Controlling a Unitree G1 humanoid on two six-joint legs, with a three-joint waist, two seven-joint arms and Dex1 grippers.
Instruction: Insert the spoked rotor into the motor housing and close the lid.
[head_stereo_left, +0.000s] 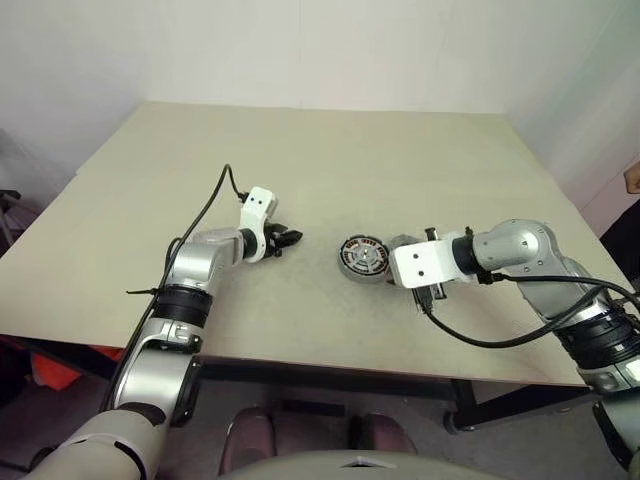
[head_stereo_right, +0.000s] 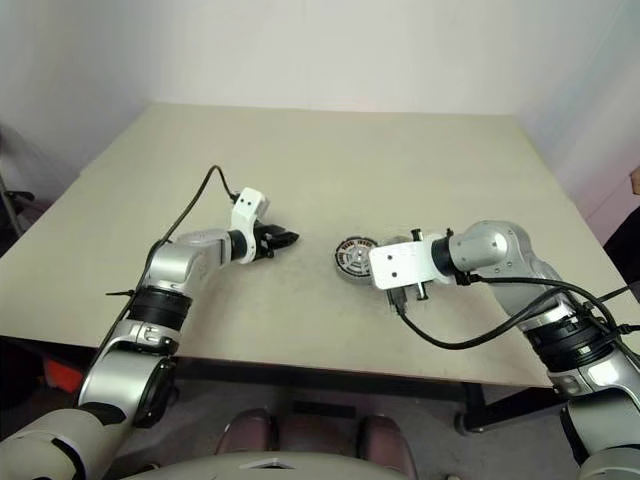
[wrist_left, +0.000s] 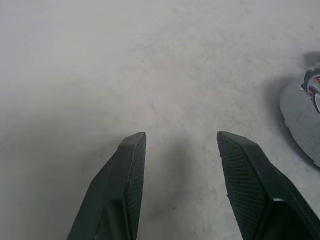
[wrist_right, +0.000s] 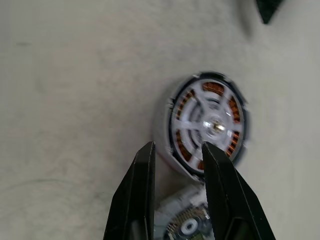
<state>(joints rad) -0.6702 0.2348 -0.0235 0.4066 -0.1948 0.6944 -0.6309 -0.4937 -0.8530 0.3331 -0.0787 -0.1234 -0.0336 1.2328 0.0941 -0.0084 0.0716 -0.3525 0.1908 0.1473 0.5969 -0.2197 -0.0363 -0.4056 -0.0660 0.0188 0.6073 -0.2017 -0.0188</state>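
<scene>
A pale beige table (head_stereo_left: 330, 150) fills the scene, with two robot arms reaching over it from the near edge.

The motor housing (head_stereo_left: 362, 258), a squat round silver ring, rests flat on the table between the two grippers. From the right wrist view, a white spoked rotor (wrist_right: 209, 124) sits in its middle, with copper-coloured windings showing between the spokes (a small bright hub marks the centre).

The right gripper (wrist_right: 177, 150) hovers over the housing's near rim, pointing steeply down at it. Its two black fingers stand a narrow gap apart, with the housing's edge seen in the gap beyond the tips; whether they touch the rim cannot be told, and nothing is clamped between them. Closer to the wrist, between the two fingers, part of a light grey object (wrist_right: 186, 215) with a round, ringed detail is visible, too cut off to identify.

The left gripper (head_stereo_left: 288, 239) is apart from the housing, on its other side, tips pointing toward it. Its jaws stand moderately wide and empty, with bare table between the fingers (wrist_left: 125, 180).
</scene>
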